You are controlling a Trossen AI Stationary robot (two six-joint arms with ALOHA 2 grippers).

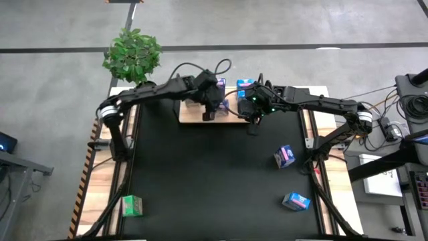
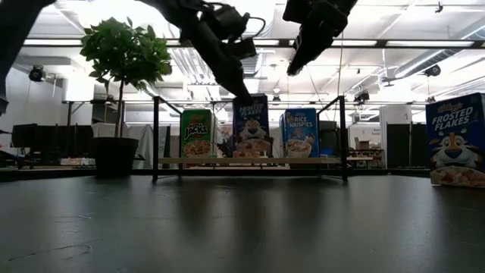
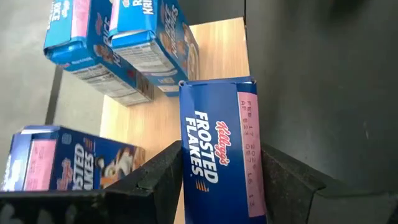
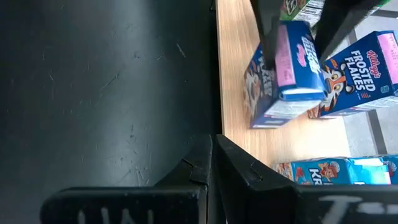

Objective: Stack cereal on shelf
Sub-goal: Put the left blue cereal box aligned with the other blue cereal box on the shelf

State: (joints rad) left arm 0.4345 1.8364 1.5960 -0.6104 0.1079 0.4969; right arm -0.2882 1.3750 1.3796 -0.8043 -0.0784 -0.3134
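A big room with ceiling lights and a potted plant [image 2: 125,53] sits behind the black bench [image 1: 214,181]. At the far edge is the wood shelf [image 1: 194,115]. The low view shows three boxes standing in a row on it: a green box [image 2: 197,133], a Frosted Flakes box [image 2: 251,127] and a Rice Krispies box [image 2: 301,133]. The high view shows boxes left on the bench: a green one [image 1: 132,205] near the front left, and two blue ones [image 1: 285,156] [image 1: 295,201] on the right. The left gripper [image 3: 217,186] is over the shelf, its fingers [image 3: 158,174] pinching the Frosted Flakes box from both sides. The right gripper [image 4: 212,163] hangs just beside it at the shelf's edge, its fingers pressed together and holding nothing.
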